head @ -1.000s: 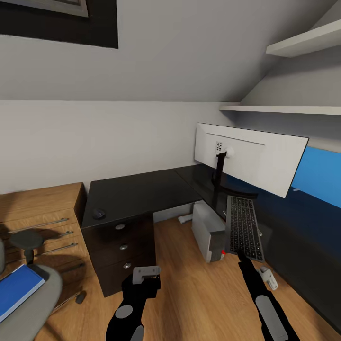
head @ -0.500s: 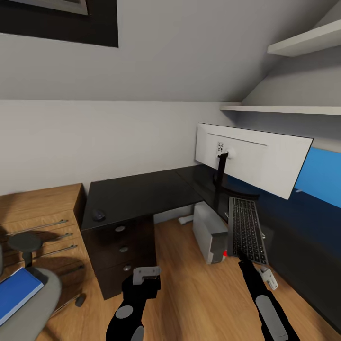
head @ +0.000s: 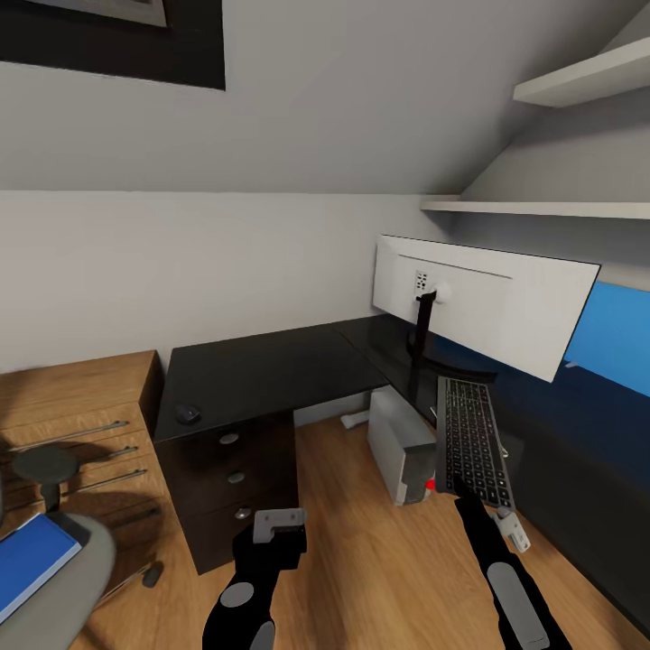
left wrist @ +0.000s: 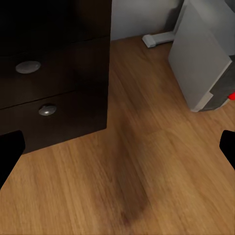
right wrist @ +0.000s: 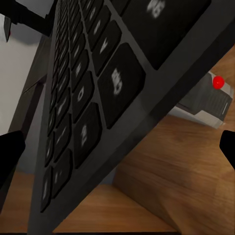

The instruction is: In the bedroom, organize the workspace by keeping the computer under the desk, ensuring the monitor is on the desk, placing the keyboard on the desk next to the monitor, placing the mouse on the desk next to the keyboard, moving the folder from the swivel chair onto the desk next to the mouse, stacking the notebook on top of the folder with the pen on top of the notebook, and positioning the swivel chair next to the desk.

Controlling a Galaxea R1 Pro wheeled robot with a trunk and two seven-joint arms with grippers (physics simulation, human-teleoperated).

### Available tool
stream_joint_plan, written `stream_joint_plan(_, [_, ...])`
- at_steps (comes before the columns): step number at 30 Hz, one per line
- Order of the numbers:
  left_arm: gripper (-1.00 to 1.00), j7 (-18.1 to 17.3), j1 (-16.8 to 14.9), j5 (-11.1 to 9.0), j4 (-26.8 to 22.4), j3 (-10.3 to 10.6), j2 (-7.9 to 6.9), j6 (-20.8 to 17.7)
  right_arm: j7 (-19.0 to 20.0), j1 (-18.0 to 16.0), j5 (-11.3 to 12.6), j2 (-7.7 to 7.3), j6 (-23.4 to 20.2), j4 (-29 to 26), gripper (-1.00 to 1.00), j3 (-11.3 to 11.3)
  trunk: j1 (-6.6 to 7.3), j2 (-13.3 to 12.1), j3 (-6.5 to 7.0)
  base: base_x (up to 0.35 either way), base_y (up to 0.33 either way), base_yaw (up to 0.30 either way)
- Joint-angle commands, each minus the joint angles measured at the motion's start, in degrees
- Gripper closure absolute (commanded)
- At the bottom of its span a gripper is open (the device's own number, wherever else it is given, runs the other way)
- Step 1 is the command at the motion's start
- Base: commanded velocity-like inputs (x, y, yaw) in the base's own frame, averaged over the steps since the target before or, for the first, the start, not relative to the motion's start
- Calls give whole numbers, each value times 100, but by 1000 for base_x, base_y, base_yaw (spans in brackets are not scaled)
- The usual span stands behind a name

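Keyboard (head: 473, 440) held up in right gripper beside monitor (head: 492, 302) base, by black tabletop (head: 262, 366); mouse (head: 187, 413) at far corner; computer (head: 402, 442) beneath; blue folder (head: 32, 560) on swivel chair (head: 68, 587).

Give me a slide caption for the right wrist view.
Slim dark-keyed keyboard in a silver-grey frame seen close and slanted, light grey computer tower and wooden floor beyond.

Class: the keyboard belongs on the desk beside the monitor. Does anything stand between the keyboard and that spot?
Nothing visible does. The keyboard, at the right gripper, is still held up beside the desk wing, its far end at the monitor base.
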State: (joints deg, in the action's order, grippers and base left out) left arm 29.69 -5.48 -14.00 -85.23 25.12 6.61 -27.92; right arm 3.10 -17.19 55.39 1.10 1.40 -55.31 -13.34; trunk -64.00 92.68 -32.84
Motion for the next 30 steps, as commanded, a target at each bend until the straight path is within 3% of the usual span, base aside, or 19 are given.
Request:
stream_joint_plan(1, [-100, 55, -5, -59, -5, 10, -2, -10, 32, -4, 60, 4, 10, 3, -100, -11, 0, 3, -6, 0, 0, 0])
stream_joint_plan(13, [-100, 53, -5, -59, 45, 18, 0, -11, 24, -4, 55, 4, 10, -12, -100, -19, 0, 3, -6, 0, 0, 0])
stream_joint_plan(14, [-100, 54, -5, -57, 76, 25, 3, -11, 22, -4, 54, 4, 10, -13, 100, -19, 0, 3, -6, 0, 0, 0])
stream_joint_plan(24, [-100, 49, -5, -56, 245, 65, 12, -11, 23, -4, 55, 4, 10, -16, 100, -26, 0, 3, -6, 0, 0, 0])
stream_joint_plan(30, [-100, 84, -5, -50, 532, 246, 43, -3, 24, -4, 57, 5, 10, -19, 100, -20, 0, 3, -6, 0, 0, 0])
